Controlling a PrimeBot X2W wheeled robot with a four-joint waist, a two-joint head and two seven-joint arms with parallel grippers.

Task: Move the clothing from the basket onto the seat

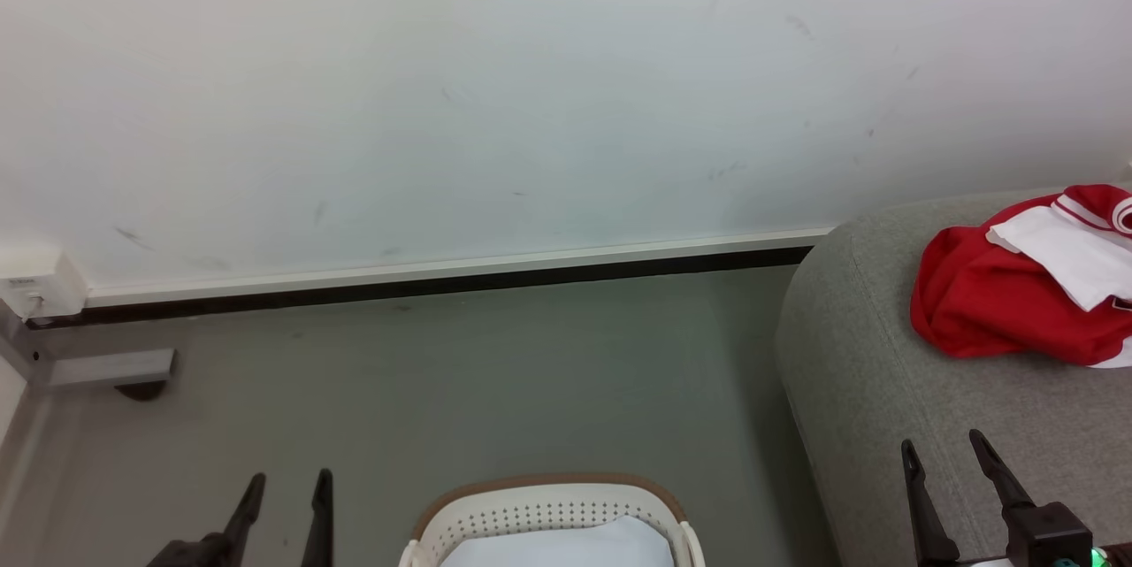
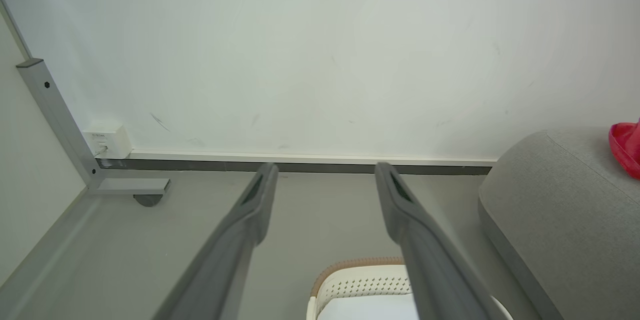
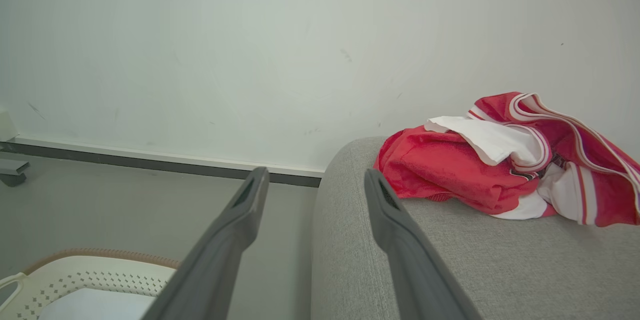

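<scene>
So, starting at the left: the left gripper (image 1: 290, 480) is seen low over the grey floor (image 1: 495, 372), its two dark fingers spread wide and nothing held between them. Just to its right, the basket (image 1: 548, 486) is parked on the floor at the bottom edge of the head view, with only its far end shown. Inside that part a plain white sheet (image 1: 566, 545) is seen and no red at all. The rest of the basket is cut off, so it can't be told if anything is left deeper in.

Further right, the seat (image 1: 875, 390) is found beside the basket. The right gripper (image 1: 943, 443) is held over its front part, jaws also wide apart and empty, well short of the pile. At the far right, the clothing (image 1: 999, 302) is heaped on the seat toward the wall side, red with white panels and stripes, crumpled rather than laid flat.

The job is judged mostly or fully done: the red stuff in sight is already placed on the seat and nothing is being carried. What's left, if anything, would be a check of the basket's hidden part.
</scene>
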